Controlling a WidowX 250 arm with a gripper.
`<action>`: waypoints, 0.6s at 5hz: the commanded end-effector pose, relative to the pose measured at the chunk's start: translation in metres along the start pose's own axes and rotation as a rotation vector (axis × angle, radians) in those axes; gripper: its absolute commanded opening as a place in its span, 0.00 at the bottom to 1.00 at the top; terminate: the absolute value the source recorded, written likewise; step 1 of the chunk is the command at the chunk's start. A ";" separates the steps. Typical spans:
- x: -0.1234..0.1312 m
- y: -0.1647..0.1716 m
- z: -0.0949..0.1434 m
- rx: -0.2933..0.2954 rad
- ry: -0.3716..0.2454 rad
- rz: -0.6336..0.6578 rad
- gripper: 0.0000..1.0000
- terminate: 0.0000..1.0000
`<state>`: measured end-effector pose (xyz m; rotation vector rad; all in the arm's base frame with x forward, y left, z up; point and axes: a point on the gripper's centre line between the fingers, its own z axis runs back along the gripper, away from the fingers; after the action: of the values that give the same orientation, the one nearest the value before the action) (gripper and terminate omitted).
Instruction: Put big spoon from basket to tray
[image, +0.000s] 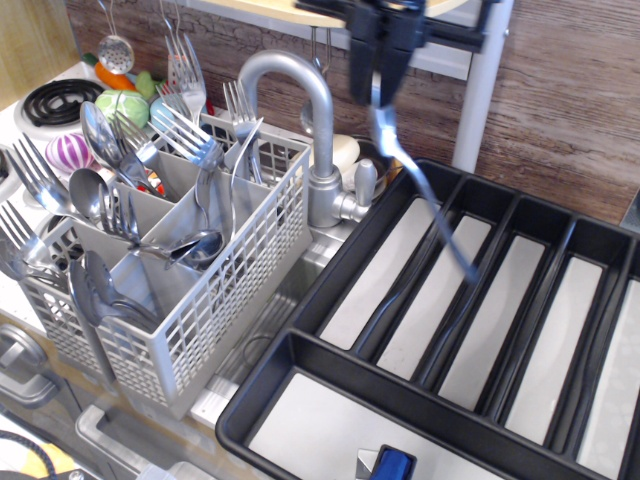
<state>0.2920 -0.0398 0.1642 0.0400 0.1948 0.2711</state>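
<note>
My black gripper (381, 92) hangs at the top centre, above the tray's far left end. It is shut on the big spoon (425, 195), a long silver spoon held near its bowl end. The slim handle slants down and to the right over the tray's second long compartment. The black tray (262, 391) with pale grey compartment floors fills the right and lower part of the view. The light grey basket (210, 300) stands at the left, full of silver forks and shorter spoons.
A curved metal faucet (312, 120) rises between basket and tray. A grey post (480, 90) stands behind the tray. A stove burner (55, 100) and toy vegetables (122, 105) lie at the back left. A blue object (392, 466) sits at the tray's near edge.
</note>
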 end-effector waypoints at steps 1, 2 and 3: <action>0.002 -0.030 -0.013 0.001 -0.003 0.036 0.00 0.00; 0.004 -0.046 -0.022 0.102 0.058 0.079 0.00 0.00; -0.001 -0.057 -0.047 0.128 0.016 0.140 0.00 0.00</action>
<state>0.2939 -0.0971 0.0932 0.2625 0.2736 0.4179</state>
